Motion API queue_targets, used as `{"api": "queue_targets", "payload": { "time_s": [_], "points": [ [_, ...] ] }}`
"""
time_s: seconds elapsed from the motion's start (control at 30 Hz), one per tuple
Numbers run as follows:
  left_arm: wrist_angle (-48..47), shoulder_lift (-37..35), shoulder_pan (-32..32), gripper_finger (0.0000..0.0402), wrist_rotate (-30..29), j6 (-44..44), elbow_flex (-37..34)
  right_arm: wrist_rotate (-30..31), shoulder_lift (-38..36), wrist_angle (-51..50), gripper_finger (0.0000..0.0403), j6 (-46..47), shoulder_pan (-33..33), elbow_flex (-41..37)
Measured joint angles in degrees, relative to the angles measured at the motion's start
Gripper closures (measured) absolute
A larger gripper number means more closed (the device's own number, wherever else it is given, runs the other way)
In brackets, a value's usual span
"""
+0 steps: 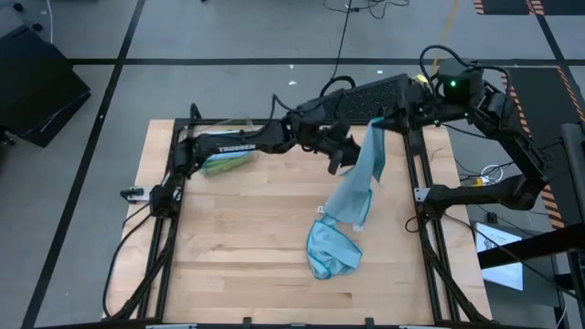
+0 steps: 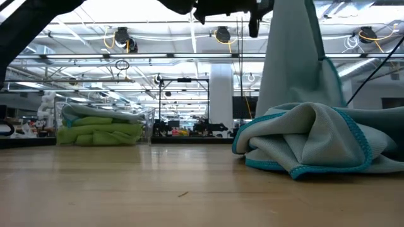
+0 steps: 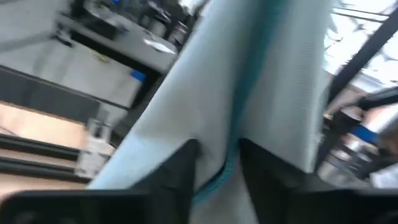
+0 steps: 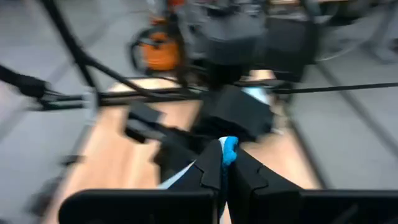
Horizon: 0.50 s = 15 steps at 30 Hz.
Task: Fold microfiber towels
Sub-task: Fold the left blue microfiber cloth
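A light blue microfiber towel (image 1: 352,196) with a teal hem hangs from my right gripper (image 1: 375,121), which is shut on its top. The towel's lower part lies bunched on the wooden table (image 2: 309,139). My left gripper (image 1: 340,157) reaches in level from the table's left and meets the hanging part just below the right gripper. In the left wrist view its fingers (image 3: 217,168) have the towel's teal edge between them. Lime green towels (image 2: 101,129) lie stacked in a clear bin at the far left. My left gripper has the hanging towel's teal side edge (image 3: 219,177) between its two fingers, a little below the top. It comes level from the table's left, across the edge; one layer or several, I cannot tell. My right gripper pinches the towel's top edge (image 4: 229,148) between its shut fingertips. It comes from the table's far right, slanting slightly down. The towel hangs below it, slack, with its lower end (image 1: 331,256) heaped on the table.
The clear bin (image 1: 224,160) with green towels sits under my left arm at the far left of the table. Black frame rails (image 1: 425,210) run along both sides of the table. Bare wood lies in front of and to the left of the heaped cloth.
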Motion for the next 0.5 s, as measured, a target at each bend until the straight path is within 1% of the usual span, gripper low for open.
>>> {"api": "queue_targets", "payload": {
  "time_s": [0.1, 0.13, 0.27, 0.33, 0.4, 0.43, 0.5],
  "points": [
    [-1.3, -1.0, 0.6, 0.0368, -4.8, 1.3, 0.0, 4.7, 0.5, 0.9, 0.0403, -3.5, -2.0, 0.0],
    [-3.2, -1.7, 1.1, 0.0383, -6.8, 1.6, 0.0, 5.5, 0.8, 1.6, 0.0403, -3.7, -2.7, 0.0],
    [-13.2, -6.9, 4.7, 0.0391, -20.4, 6.9, 0.0, 5.4, 2.0, 6.8, 0.0403, -1.6, -5.8, 0.0],
    [-18.8, -10.3, 6.5, 0.0396, -28.9, 9.7, 0.0, 5.5, 3.0, 10.1, 0.0403, 1.4, -7.1, 0.0],
    [-22.9, -13.5, 8.0, 0.0395, -35.7, 12.3, 0.0, 5.6, 4.6, 12.8, 0.0403, 5.2, -8.5, 0.0],
    [-24.6, -15.1, 8.5, 0.0393, -37.9, 13.7, 0.0, 5.6, 5.5, 14.2, 0.0403, 7.6, -9.1, 0.0],
    [-27.1, -17.8, 8.9, 0.0393, -39.4, 15.4, 0.0, 5.5, 7.1, 15.4, 0.0403, 12.2, -9.9, 0.0]
  ]
}}
